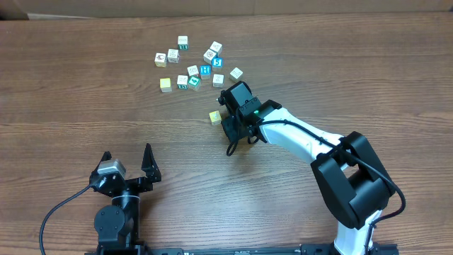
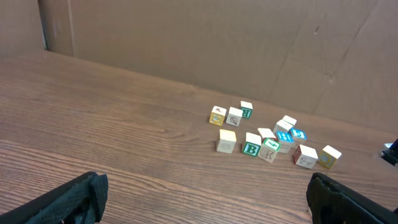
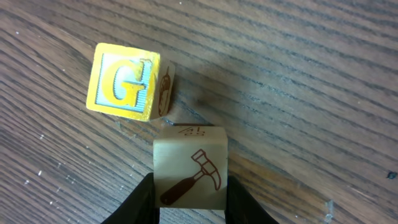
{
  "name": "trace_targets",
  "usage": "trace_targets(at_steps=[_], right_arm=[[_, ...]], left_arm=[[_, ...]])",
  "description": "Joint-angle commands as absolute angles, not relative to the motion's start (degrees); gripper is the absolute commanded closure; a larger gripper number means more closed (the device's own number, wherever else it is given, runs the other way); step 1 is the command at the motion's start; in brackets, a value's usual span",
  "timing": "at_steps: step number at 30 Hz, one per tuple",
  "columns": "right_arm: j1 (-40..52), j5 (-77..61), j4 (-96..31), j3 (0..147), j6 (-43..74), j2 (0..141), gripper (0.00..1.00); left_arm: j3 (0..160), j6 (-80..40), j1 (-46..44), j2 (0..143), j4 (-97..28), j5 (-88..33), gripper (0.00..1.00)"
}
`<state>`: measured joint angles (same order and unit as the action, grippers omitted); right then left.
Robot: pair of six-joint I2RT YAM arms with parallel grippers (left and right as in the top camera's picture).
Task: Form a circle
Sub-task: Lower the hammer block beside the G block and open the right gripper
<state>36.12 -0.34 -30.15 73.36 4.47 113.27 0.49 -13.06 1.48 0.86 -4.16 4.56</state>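
A yellow cube with a G (image 3: 127, 85) lies alone on the wood, and shows as a small yellow cube (image 1: 215, 117) in the overhead view. Just to the right of it, almost touching, is a white cube with a brown hammer picture (image 3: 189, 168). My right gripper (image 3: 189, 190) is shut on that cube, a finger pressed to each side. From overhead the right gripper (image 1: 226, 122) hides the held cube. My left gripper (image 1: 129, 159) stands wide open near the front left, its jaws (image 2: 205, 196) holding nothing.
A loose bunch of several alphabet cubes (image 1: 192, 67) lies spread at the back of the table, also seen in the left wrist view as the cube bunch (image 2: 267, 134). A cardboard wall (image 2: 217, 43) rises behind them.
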Motion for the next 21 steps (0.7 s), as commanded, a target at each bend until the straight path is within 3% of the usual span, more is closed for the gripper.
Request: trace_targets(at_steps=[1,21], right_arm=[[37.4,0.4,-30.1,73.2,4.2,114.0,0.73],[37.9,0.6,-29.1,73.2,4.7,114.0,0.72]], left_arm=[[0.3,-11.8,1.2,0.3,-4.1,4.5,0.01],[0.3,-11.8,1.2,0.3,-4.1,4.5,0.00]])
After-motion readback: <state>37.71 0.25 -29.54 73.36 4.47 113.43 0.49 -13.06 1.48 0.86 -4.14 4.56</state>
